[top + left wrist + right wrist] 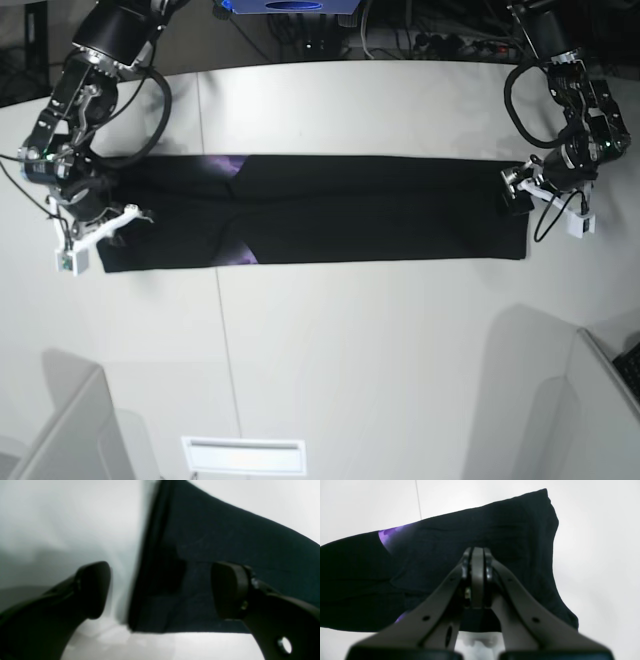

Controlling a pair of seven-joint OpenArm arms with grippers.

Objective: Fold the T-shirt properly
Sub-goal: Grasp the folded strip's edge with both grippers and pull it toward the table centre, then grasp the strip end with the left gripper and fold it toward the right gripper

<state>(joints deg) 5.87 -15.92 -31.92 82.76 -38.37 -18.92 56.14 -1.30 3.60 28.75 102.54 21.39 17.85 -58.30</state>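
Observation:
The black T-shirt lies as one long flat strip across the white table, with small purple patches showing near its left third. My left gripper is at the strip's right end. In the left wrist view it is open, one finger on each side of the T-shirt's hemmed edge, gripping nothing. My right gripper is at the strip's left end. In the right wrist view it is shut well above the T-shirt. No cloth is pinched between its pads.
Grey panels stand at the near left and near right corners. A white slotted plate sits at the table's front edge. Cables and equipment run behind the far edge.

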